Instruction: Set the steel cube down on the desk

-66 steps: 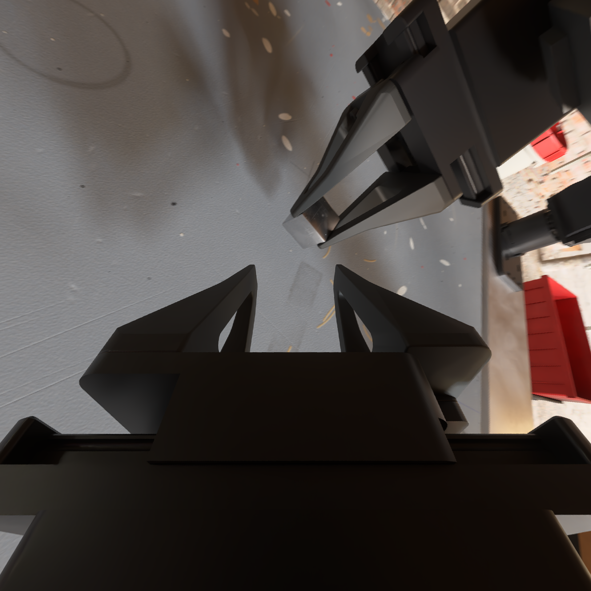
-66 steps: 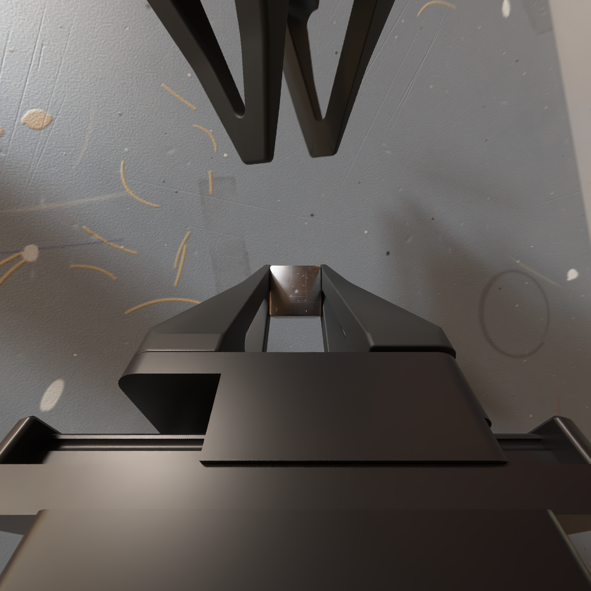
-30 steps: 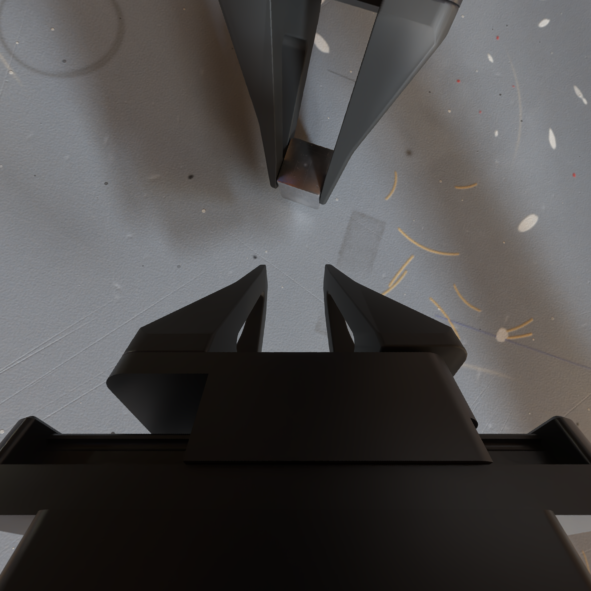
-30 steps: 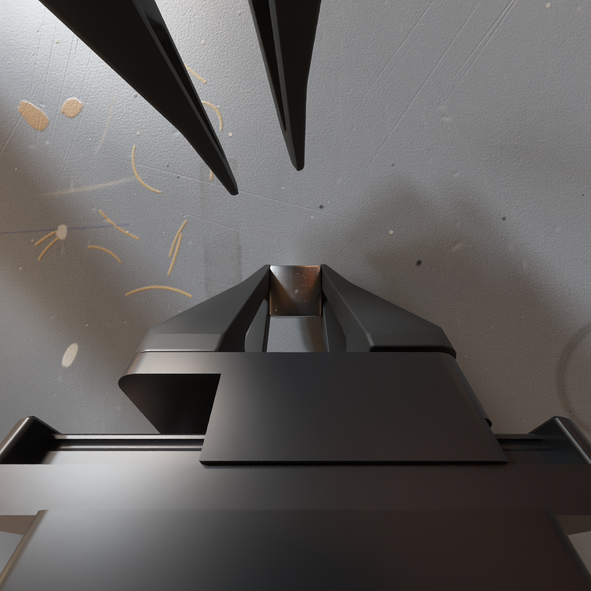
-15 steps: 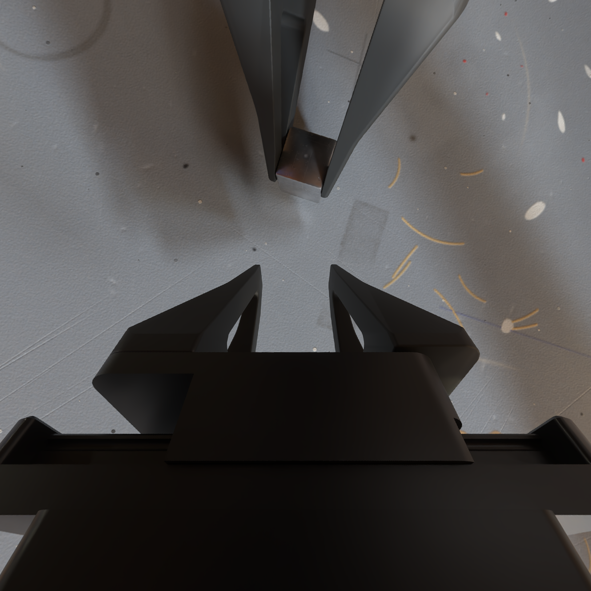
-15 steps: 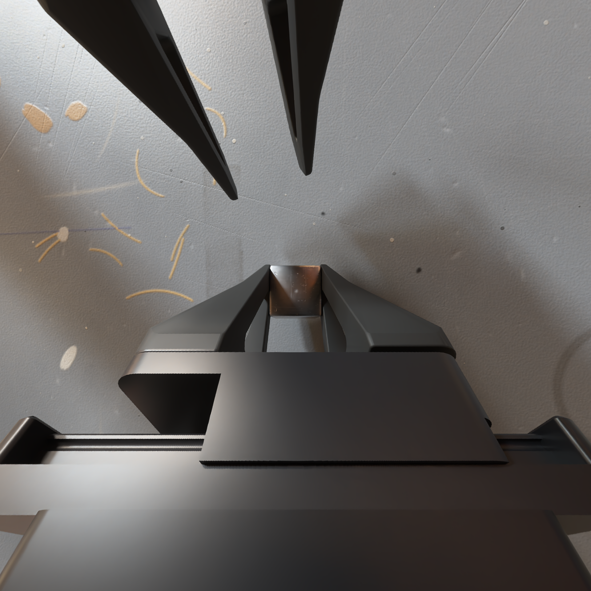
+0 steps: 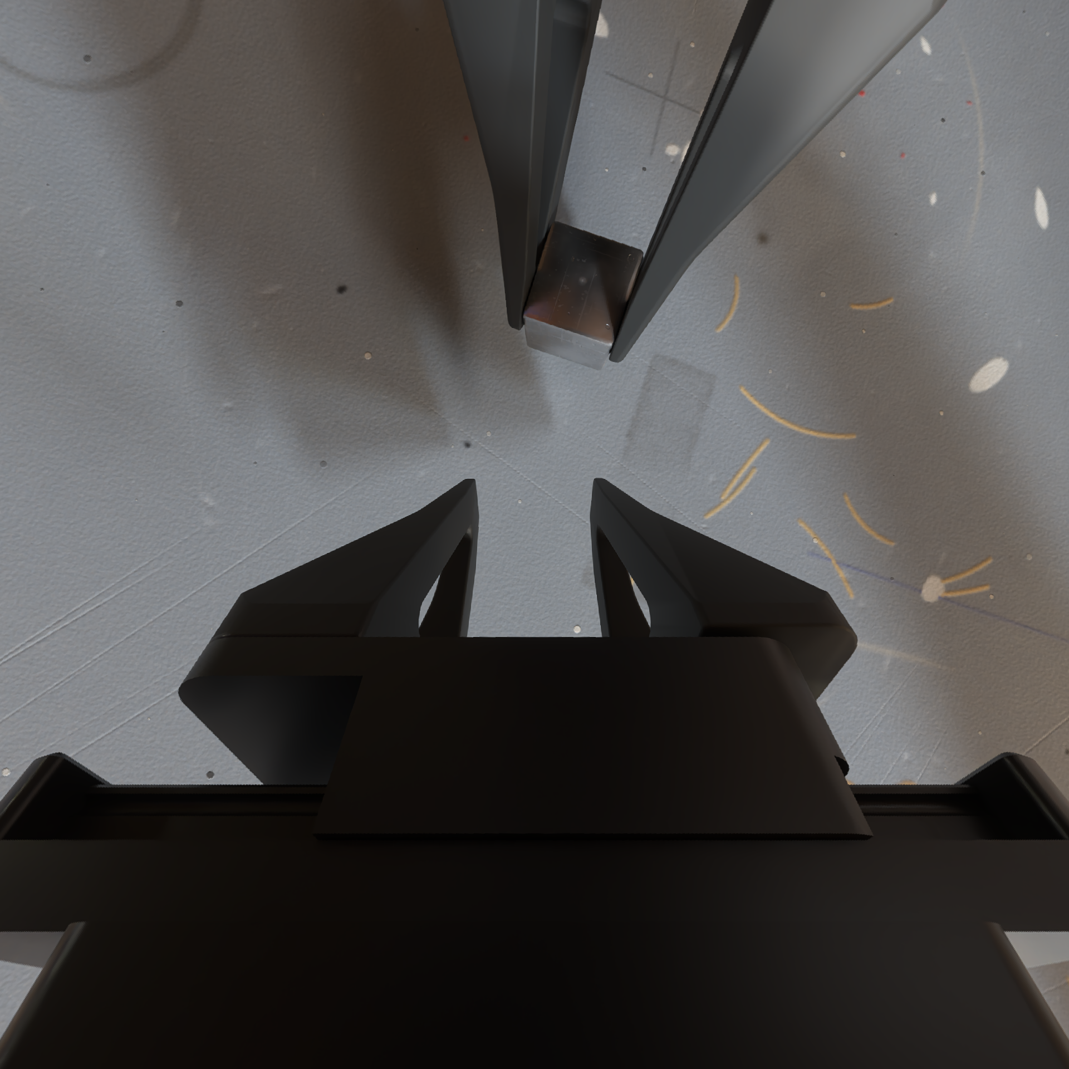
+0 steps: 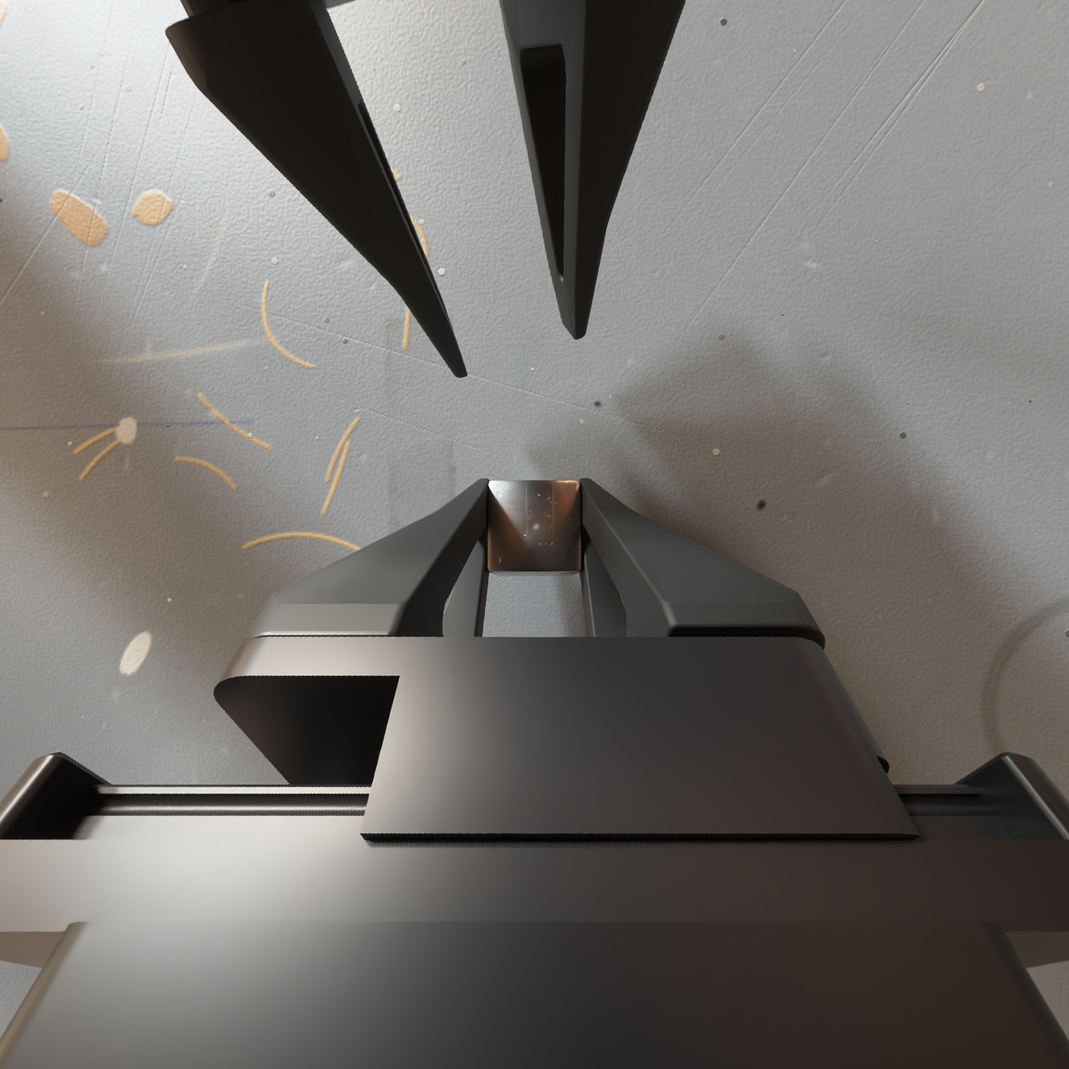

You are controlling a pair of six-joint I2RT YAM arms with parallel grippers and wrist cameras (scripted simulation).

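Note:
The steel cube [image 8: 533, 525] is small and shiny, held between the tips of my right gripper [image 8: 533, 491], which is shut on it just above the grey desk [image 8: 810, 289]. In the left wrist view the cube [image 7: 578, 295] shows between the right gripper's fingers [image 7: 570, 341], close over the desk [image 7: 231, 289]; whether it touches the surface I cannot tell. My left gripper [image 7: 533, 491] is open and empty, pointing at the cube from a short way off. It shows in the right wrist view [image 8: 518, 356] facing the cube.
The grey desk bears tan scratch marks [image 7: 792, 428], pale paint flecks [image 7: 988, 375], a faint ring stain [image 7: 104, 52] and a faint darker rectangle [image 7: 671, 416]. Soft arm shadows lie across it.
The right gripper with the cube has come lower and closer to the desk. The left gripper has stayed open, its fingers shifting slightly.

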